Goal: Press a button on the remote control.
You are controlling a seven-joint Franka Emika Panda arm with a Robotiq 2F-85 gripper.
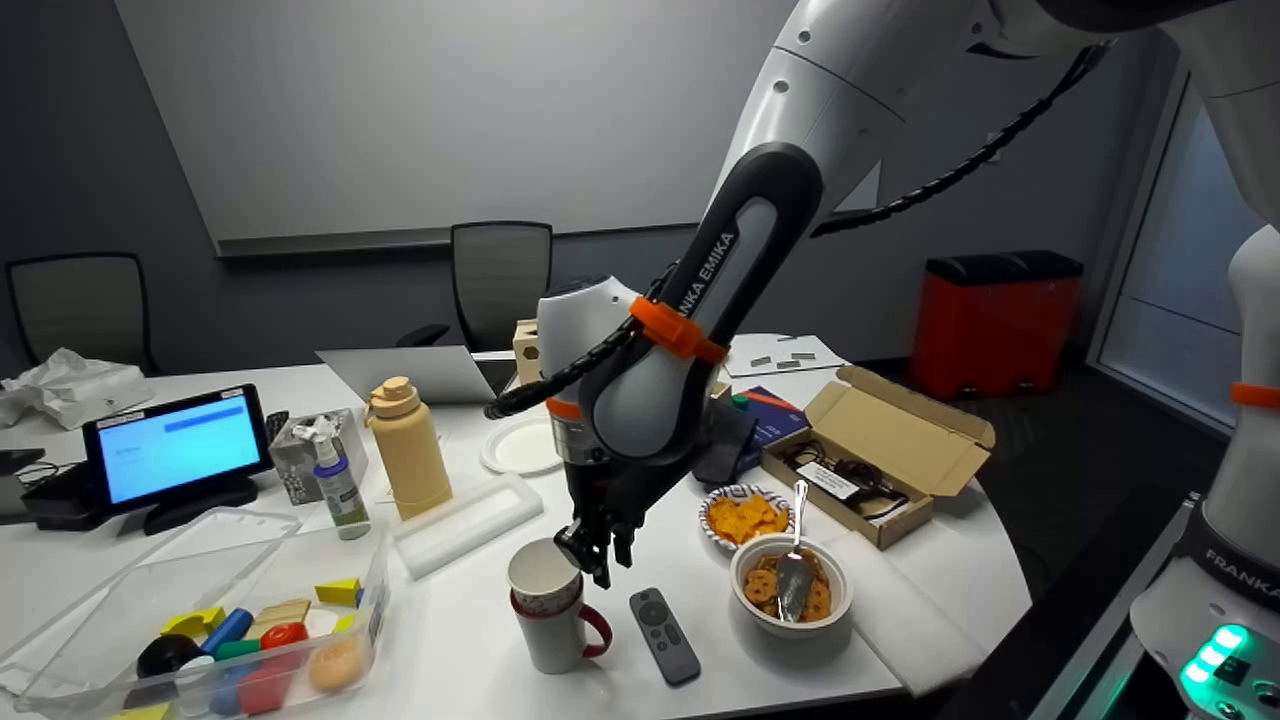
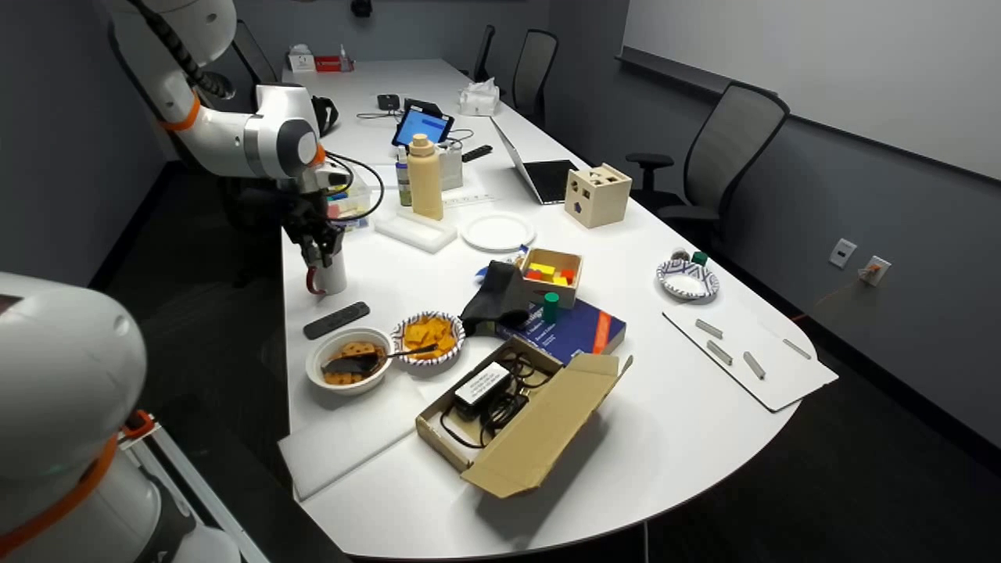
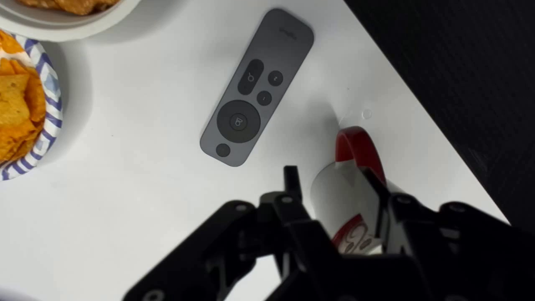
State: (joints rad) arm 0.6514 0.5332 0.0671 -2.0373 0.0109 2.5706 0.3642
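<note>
The job looks to be at the approach: the remote control [image 3: 257,88] lies clear of the tool [image 3: 330,177], with no button being pressed. It rests flat on the worktop [image 3: 159,209], buttons up, near the edge, between the white mug [image 1: 550,640] and the white bowl [image 1: 745,608] of biscuits.

The tool hangs by the mug, off to one side of the remote, its two fingers well apart. It seems to have hold of nothing, though the fingers are dark and blurred, so how close they come to the mug is hard to say.

The next move, I judge, calls for bringing the fingers together, shifting across high enough to clear the mug, then coming straight down on one button. The big round button [image 3: 238,121], at the end nearer the tool, would be the most forgiving target.

In the wrist view the remote's long axis slants from lower left, at the round-button end, to upper right, where the plain end points towards the worktop's edge.
</note>
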